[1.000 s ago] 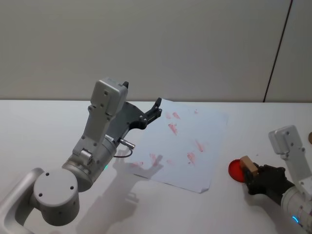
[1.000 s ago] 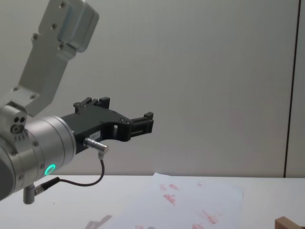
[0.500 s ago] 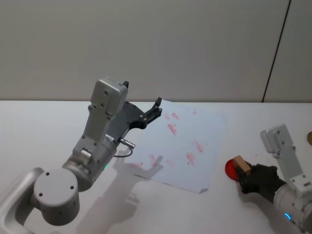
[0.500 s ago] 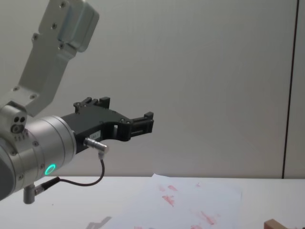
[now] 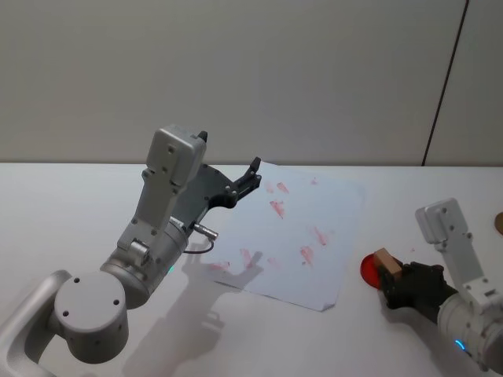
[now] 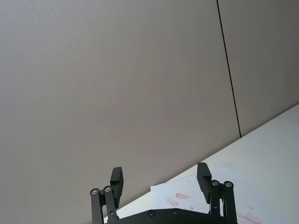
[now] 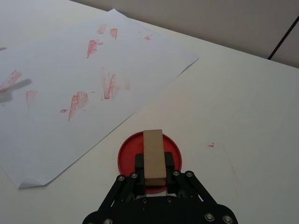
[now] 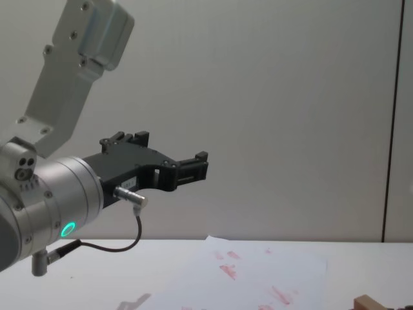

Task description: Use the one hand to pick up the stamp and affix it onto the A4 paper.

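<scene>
Stamp (image 7: 154,150): sitting clamped in right gripper (image 7: 154,164), underside hidden over red pad (image 7: 128,151).
Left gripper (image 6: 159,179): hanging spread wide above A4 paper (image 5: 306,212) edge.

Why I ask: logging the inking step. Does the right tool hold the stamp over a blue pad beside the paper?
No: the right wrist view shows the pad is red, not blue. The right tool holds the stamp over it beside the A4 paper.

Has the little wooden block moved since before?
Yes. The block, clamped by the right gripper, has slid left, closer to the paper.
</scene>
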{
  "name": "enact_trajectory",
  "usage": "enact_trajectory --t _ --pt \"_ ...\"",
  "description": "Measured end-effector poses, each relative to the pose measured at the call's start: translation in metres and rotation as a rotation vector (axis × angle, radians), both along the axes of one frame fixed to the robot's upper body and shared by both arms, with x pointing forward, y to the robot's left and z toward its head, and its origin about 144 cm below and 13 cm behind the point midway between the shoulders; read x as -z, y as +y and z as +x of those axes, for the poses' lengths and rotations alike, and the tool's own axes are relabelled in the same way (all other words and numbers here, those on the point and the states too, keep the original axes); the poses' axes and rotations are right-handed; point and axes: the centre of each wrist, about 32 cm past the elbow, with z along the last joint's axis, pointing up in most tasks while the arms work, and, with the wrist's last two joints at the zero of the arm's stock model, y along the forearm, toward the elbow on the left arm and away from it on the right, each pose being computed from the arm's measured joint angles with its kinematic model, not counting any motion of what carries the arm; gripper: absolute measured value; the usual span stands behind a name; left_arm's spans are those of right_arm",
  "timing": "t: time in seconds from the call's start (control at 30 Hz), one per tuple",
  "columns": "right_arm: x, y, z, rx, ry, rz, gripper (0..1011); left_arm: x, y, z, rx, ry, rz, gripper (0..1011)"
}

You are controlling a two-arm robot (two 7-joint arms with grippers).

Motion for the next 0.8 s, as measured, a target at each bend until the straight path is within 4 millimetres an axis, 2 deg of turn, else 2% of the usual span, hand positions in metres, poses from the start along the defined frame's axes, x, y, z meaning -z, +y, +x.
enact_trajectory --t 0.23,0.6,0.8 --pt "-0.007 0.003 0.001 -0.011 -0.019 0.016 221 0.0 0.0 0.0 0.0 0.0 0.0 1003" --pt "-0.05 0.011 0.01 -0.046 -0.156 0.113 220 0.0 0.0 0.0 0.0 0.0 0.0 1003" --pt "-0.064 0.018 0.014 -0.068 -0.195 0.153 221 0.0 0.0 0.0 0.0 0.0 0.0 1003"
